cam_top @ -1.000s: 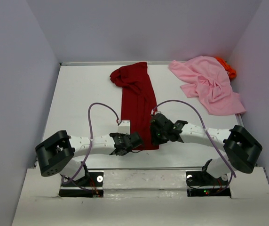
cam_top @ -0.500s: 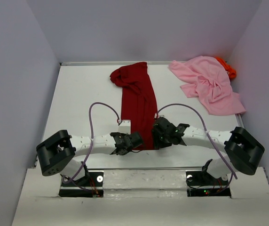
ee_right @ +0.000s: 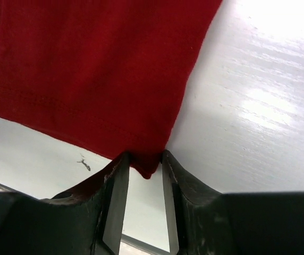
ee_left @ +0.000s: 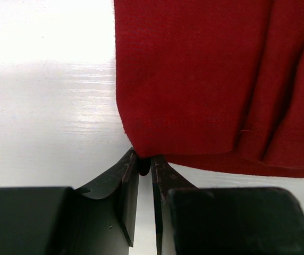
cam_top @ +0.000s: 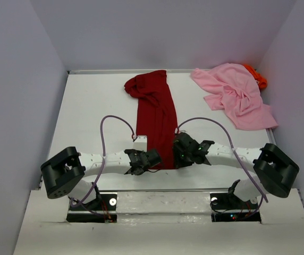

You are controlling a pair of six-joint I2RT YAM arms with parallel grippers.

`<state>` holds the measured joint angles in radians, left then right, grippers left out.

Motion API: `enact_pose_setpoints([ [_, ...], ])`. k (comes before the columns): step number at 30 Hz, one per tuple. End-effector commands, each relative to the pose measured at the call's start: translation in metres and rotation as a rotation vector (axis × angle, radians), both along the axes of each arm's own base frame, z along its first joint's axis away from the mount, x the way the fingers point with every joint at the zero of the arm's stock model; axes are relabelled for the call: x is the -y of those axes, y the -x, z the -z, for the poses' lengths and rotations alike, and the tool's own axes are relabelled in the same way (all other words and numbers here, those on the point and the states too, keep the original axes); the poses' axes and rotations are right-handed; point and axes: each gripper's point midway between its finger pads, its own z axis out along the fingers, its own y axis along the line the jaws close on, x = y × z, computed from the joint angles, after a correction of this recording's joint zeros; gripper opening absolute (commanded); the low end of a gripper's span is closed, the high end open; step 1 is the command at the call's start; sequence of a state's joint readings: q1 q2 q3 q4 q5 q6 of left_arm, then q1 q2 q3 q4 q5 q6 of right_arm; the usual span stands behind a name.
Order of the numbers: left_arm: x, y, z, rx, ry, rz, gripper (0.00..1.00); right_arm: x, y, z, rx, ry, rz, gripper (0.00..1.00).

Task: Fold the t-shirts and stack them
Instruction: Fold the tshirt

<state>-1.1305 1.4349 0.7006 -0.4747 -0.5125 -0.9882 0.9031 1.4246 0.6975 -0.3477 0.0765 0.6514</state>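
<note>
The dark red t-shirt (cam_top: 154,114) lies as a long narrow strip down the middle of the white table, bunched at its far end. My left gripper (cam_top: 151,159) is shut on its near left corner (ee_left: 194,79), with the cloth pinched at the fingertips (ee_left: 144,162). My right gripper (cam_top: 177,154) is closing on the near right corner (ee_right: 88,69), its jaws close together with the cloth tip between them (ee_right: 144,159). The light pink t-shirt (cam_top: 234,95) lies crumpled at the far right. The bright orange t-shirt (cam_top: 258,78) peeks out behind it.
The table (cam_top: 96,117) is walled at the back and on both sides. Purple cables (cam_top: 109,119) arch over both arms. The arm bases stand on the near ledge (cam_top: 157,204).
My right gripper has moved nearer, to the red shirt's near right corner. The left gripper and the shirts have hardly moved.
</note>
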Motion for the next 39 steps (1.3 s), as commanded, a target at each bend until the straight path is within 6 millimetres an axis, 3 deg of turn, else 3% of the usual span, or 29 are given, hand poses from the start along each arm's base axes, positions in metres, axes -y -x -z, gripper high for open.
enact_pose_setpoints([
  [1, -0.016, 0.001, -0.005, 0.012, -0.050, -0.014, 0.24, -0.007, -0.003, 0.006, -0.004, 0.004, -0.010, 0.37],
  [5, -0.016, 0.001, -0.007, 0.012, -0.048, -0.012, 0.24, -0.010, -0.007, 0.007, 0.002, 0.007, -0.017, 0.23],
  [9, -0.015, 0.001, -0.007, 0.012, -0.049, -0.009, 0.21, -0.011, -0.007, 0.009, -0.003, 0.009, -0.018, 0.00],
  [12, -0.015, 0.001, -0.005, 0.010, -0.051, -0.004, 0.00, -0.010, -0.007, 0.008, 0.003, 0.006, -0.017, 0.00],
  [18, -0.013, -0.001, -0.005, 0.009, -0.061, 0.007, 0.00, -0.008, -0.007, -0.005, 0.024, -0.006, -0.021, 0.00],
  [25, -0.010, -0.011, -0.032, 0.070, -0.051, 0.012, 0.00, -0.008, -0.014, -0.035, 0.081, -0.026, -0.023, 0.00],
  [30, -0.003, -0.017, -0.057, 0.108, -0.014, 0.021, 0.00, -0.011, -0.016, -0.049, 0.102, -0.042, -0.033, 0.00],
  [39, -0.002, -0.033, -0.082, 0.165, -0.059, 0.026, 0.00, -0.016, -0.028, -0.068, 0.148, -0.033, -0.046, 0.00],
])
